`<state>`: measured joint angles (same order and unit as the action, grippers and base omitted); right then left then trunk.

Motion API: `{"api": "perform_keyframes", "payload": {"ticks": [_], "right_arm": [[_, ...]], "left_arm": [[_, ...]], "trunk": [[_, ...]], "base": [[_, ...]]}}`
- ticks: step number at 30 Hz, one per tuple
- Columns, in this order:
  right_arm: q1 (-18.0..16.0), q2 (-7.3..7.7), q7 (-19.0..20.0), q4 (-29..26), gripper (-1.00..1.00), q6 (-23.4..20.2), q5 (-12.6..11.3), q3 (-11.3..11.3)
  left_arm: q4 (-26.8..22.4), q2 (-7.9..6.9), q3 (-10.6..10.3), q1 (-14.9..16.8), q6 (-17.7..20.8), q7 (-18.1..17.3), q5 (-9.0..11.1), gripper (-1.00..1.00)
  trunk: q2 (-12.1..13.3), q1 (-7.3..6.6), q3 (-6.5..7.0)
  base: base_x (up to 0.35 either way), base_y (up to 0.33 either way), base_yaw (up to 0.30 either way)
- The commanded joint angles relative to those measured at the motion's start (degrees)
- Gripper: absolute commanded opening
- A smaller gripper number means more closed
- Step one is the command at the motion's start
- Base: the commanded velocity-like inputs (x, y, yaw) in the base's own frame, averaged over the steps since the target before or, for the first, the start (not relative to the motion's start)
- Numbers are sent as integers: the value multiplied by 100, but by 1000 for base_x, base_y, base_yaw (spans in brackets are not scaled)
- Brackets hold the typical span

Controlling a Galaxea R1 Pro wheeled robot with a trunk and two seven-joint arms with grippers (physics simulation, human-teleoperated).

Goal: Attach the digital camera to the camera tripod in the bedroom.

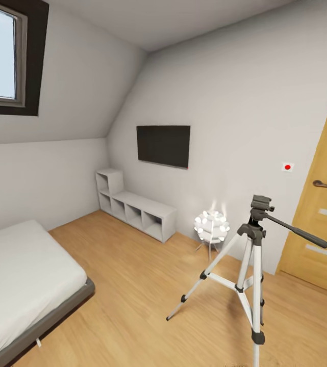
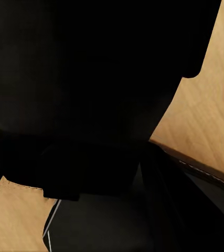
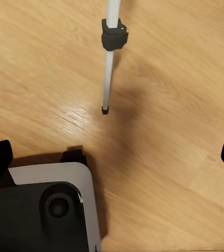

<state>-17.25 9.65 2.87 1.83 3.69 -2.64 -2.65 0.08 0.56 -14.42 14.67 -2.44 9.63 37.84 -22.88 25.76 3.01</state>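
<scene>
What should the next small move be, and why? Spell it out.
Probably pan the head to look for the digital camera before closing in. The camera tripod stands on the wood floor with its pan head bare, and the right gripper is open, holding nothing.

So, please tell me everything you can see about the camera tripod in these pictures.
The camera tripod stands upright on the light wood floor, near the wooden door and in front of the white ball lamp. It has three spread silver legs with black joints and feet, and a black pan head with a long handle pointing toward the door. Nothing is mounted on it.
</scene>
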Motion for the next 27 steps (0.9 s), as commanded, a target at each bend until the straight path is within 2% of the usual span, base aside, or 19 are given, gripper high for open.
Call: {"api": "perform_keyframes", "payload": {"ticks": [1,27], "right_arm": [[-7,2,29,20,100,35,-26,-25],[-7,2,29,20,100,35,-16,-25]], "left_arm": [[1,0,-52,-1,-10,13,35,-100],[1,-3,-51,-2,-2,15,44,-100]], "trunk": [[-4,2,-2],[-4,2,-2]], "base": [[30,20,-295],[3,2,-295]]}}
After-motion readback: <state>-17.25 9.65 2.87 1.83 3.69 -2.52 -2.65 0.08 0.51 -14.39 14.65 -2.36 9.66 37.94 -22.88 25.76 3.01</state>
